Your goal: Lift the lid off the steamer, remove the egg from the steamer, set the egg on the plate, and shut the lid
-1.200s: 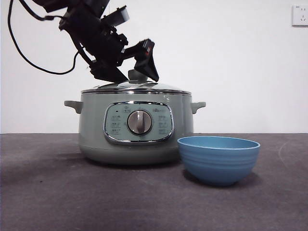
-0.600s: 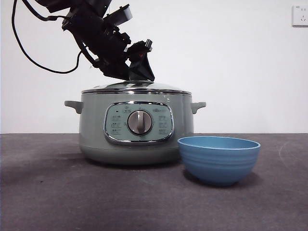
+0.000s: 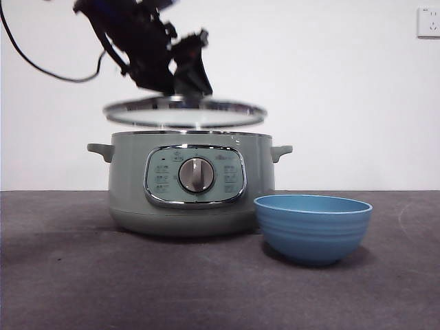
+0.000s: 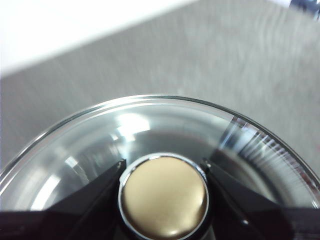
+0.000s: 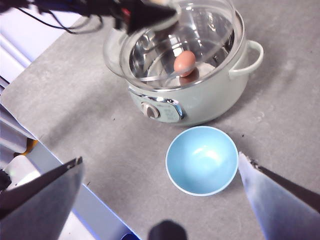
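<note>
The pale green steamer (image 3: 192,185) stands on the grey table, also in the right wrist view (image 5: 200,105). My left gripper (image 3: 180,86) is shut on the knob (image 4: 164,196) of the glass lid (image 3: 184,112) and holds the lid a little above the steamer's rim. In the right wrist view the lid (image 5: 175,45) hovers over the pot, and a brown egg (image 5: 184,61) lies inside. My right gripper (image 5: 160,200) is open, high above the table near the blue bowl (image 5: 201,160). No plate shows apart from this bowl.
The blue ribbed bowl (image 3: 313,227) stands right of the steamer, close to its front. A wall socket (image 3: 428,22) is on the white wall. The table's edge (image 5: 50,155) runs near the steamer's front side.
My left gripper closed on the knob and raised the lid off the steamer's rim. The steamer shifted slightly to the left.
</note>
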You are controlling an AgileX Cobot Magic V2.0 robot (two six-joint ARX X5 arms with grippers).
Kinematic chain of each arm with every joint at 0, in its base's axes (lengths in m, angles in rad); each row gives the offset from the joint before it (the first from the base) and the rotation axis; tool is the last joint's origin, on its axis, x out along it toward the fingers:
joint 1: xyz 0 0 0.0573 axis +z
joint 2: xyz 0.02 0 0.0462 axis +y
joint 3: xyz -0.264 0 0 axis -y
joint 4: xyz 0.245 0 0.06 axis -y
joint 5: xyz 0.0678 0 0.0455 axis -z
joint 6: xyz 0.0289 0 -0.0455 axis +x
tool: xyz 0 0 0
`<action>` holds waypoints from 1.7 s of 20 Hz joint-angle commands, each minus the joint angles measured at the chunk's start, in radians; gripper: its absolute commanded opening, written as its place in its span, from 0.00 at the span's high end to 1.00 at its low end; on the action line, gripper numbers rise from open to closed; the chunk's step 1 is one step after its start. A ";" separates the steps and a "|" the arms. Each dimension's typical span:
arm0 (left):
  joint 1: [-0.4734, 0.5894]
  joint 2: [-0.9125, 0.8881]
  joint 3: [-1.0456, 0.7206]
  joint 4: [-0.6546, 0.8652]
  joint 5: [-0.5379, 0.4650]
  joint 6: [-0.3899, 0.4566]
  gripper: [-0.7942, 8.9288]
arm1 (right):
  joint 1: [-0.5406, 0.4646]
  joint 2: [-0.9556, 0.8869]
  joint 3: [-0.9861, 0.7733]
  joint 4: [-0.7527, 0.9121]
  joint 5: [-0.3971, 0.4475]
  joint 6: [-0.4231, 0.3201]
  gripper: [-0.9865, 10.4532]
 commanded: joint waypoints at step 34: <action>0.069 -0.808 0.004 -0.433 0.000 -0.005 0.93 | 0.495 1.129 0.599 0.479 0.498 0.166 0.42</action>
